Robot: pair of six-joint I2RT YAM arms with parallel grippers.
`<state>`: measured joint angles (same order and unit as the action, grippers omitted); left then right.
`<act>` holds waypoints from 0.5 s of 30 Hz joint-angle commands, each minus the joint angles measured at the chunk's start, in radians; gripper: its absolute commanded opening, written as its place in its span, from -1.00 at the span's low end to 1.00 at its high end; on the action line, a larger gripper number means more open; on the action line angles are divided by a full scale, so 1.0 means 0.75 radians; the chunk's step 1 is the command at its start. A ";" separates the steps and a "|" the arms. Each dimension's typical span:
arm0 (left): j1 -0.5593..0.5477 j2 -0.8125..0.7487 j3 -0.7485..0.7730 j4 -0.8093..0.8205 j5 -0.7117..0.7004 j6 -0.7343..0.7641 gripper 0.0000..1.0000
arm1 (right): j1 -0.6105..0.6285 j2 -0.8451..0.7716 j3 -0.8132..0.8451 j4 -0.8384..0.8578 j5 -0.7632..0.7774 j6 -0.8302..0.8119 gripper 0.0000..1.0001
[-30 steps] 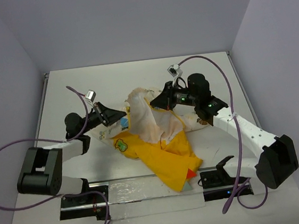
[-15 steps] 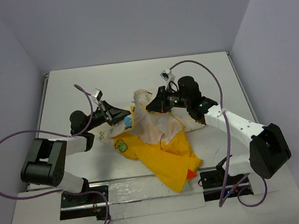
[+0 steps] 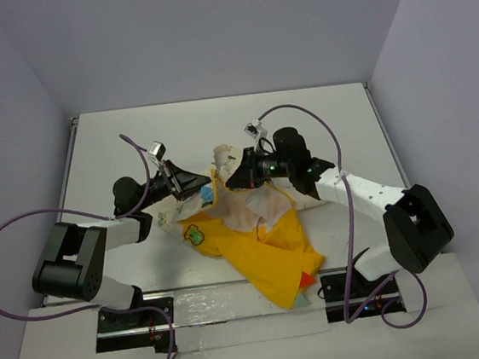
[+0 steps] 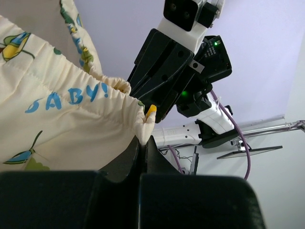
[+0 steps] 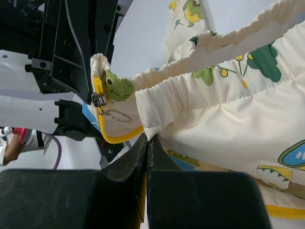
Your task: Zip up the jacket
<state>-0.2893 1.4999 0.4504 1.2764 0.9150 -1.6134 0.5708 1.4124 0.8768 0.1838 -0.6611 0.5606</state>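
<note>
Zipping trial, mid-grasp: the jacket (image 3: 268,249) lies crumpled in the middle of the white desk (image 3: 132,139). Its yellow shell spreads toward the arms' bases, and its cream, cartoon-printed lining (image 3: 246,200) is lifted into a peak at the jacket's far side. The left claw (image 3: 205,183) meets that peak from the jacket's left and the right claw (image 3: 230,182) from its right, their tips close together. From overhead both sets of fingertips show at the raised cloth, but the grips cannot be read there. The wrist cameras settle it. The left claw is closed tight on a gathered cream hem, with the cloth running down into the seam between its fingers. The right claw is likewise clamped on a folded cream edge. In the right wrist view a metal zipper pull (image 5: 99,99) with a wire ring (image 5: 116,116) sits atop a yellow zipper tape (image 5: 119,137), just left of the pinched fold. Which side of the jacket's front it belongs to cannot be told. A second yellow strip (image 5: 286,211) is cut off at that view's lower right. A green patch (image 3: 194,232) shows on the jacket's left and a red tip (image 3: 306,279) at its near corner.
</note>
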 commanded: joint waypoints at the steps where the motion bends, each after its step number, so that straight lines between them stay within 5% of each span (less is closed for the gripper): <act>1: -0.009 -0.059 0.059 0.660 0.000 0.024 -1.00 | 0.022 -0.006 -0.003 0.082 -0.067 -0.009 -1.00; 15: -0.009 -0.069 0.064 0.649 0.018 0.030 -1.00 | 0.037 -0.055 -0.073 0.191 -0.141 0.013 -1.00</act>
<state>-0.2893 1.4842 0.4580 1.2819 0.9159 -1.6123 0.5869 1.4113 0.8416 0.2298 -0.7174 0.5611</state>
